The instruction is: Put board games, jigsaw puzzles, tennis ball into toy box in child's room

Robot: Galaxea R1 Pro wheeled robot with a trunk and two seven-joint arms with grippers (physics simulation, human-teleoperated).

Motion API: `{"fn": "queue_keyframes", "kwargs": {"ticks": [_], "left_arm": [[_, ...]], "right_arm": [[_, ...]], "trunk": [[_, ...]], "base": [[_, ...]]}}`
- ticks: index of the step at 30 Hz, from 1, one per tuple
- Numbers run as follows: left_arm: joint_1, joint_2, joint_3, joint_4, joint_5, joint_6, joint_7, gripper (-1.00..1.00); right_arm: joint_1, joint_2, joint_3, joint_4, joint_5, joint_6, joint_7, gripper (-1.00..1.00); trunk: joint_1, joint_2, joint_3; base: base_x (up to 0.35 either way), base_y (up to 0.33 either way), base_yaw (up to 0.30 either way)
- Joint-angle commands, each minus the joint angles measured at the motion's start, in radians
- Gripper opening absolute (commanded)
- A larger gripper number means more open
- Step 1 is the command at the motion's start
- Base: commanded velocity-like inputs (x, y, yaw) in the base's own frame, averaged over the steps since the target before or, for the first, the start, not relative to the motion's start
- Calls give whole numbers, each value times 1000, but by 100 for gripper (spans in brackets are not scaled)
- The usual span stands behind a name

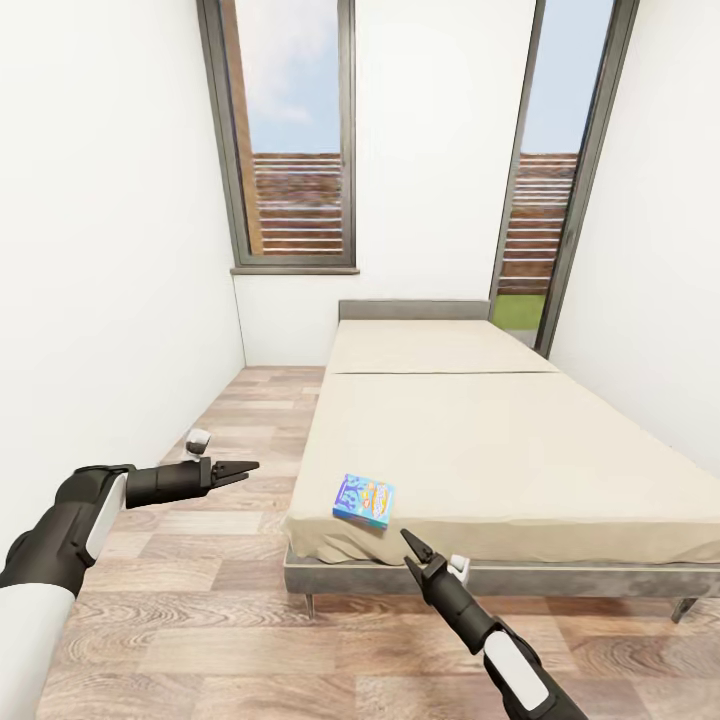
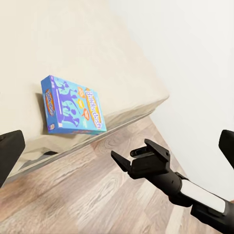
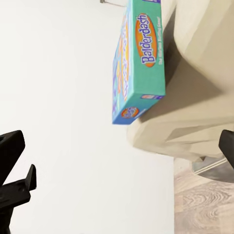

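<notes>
A blue Balderdash board game lies flat near the bed's front corner, while the left gripper and right gripper hover open and empty.

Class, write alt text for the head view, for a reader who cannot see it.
A small blue board game box lies near the front corner of a low beige bed. Two black grippers, left and right, both open, hover over wood flooring before it.

Ahead of the hand, a blue board game lettered Balderdash lies on the beige bed near its corner.
</notes>
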State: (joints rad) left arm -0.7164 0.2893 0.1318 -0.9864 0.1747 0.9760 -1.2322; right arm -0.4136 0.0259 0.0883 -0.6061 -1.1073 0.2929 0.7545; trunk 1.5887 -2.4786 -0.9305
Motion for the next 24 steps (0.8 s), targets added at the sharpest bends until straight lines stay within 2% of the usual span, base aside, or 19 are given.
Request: {"fn": "queue_keyframes", "kwargs": {"ticks": [1, 11, 24], "left_arm": [[-1, 0, 0, 0, 3, 7, -1, 100], [0, -1, 0, 0, 3, 8, -2, 100], [0, 1, 2, 3, 8, -4, -7, 100]], "right_arm": [[-1, 0, 3, 0, -10, 8, 3, 100], [-1, -2, 9, -1, -11, 11, 36, 100], [-1, -1, 10, 0, -10, 11, 67, 100]], "trunk": [[0, 0, -1], [0, 0, -1], [0, 0, -1]], "base": [[0, 0, 0], [3, 0, 0], [90, 0, 0]]}}
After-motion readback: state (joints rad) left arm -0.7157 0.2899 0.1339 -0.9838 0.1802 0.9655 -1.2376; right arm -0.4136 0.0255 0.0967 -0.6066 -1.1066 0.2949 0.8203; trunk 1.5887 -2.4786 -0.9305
